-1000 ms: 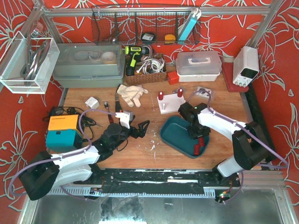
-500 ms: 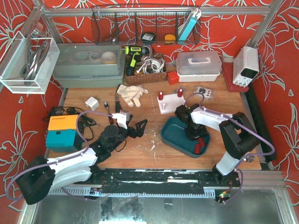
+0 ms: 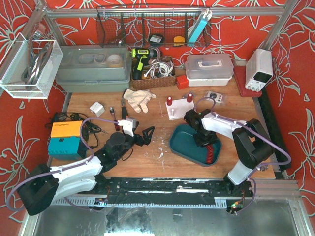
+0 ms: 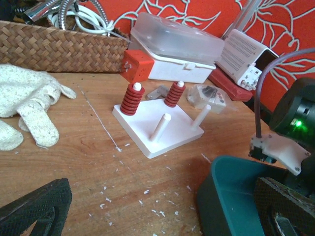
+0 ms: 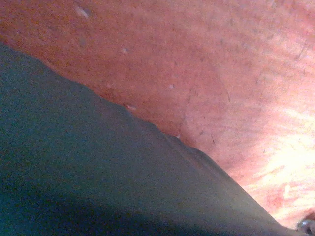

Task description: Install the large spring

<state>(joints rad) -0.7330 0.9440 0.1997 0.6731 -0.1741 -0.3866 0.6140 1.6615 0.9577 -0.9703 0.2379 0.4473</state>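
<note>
The large spring (image 3: 209,153), a red coil, lies in the teal tray (image 3: 183,143). My right gripper (image 3: 203,139) is down in the tray at the coil's upper end; its fingers are hidden, and the right wrist view shows only the tray wall (image 5: 98,172) and wood. The white peg board (image 3: 178,111) (image 4: 162,130) carries two red springs (image 4: 131,98) on its far pegs, while two near pegs (image 4: 161,125) are bare. My left gripper (image 3: 146,135) (image 4: 157,216) rests open just left of the tray, holding nothing.
A white glove (image 3: 138,98) lies behind the left gripper. An orange and teal box (image 3: 66,137) with cables stands at the far left. Behind the board are a wicker basket (image 3: 152,73), a clear lidded box (image 3: 209,69) and a power supply (image 3: 259,69).
The right arm has folded its elbow in toward the tray and its gripper has settled lower onto the spring's end. The left arm has barely moved.
</note>
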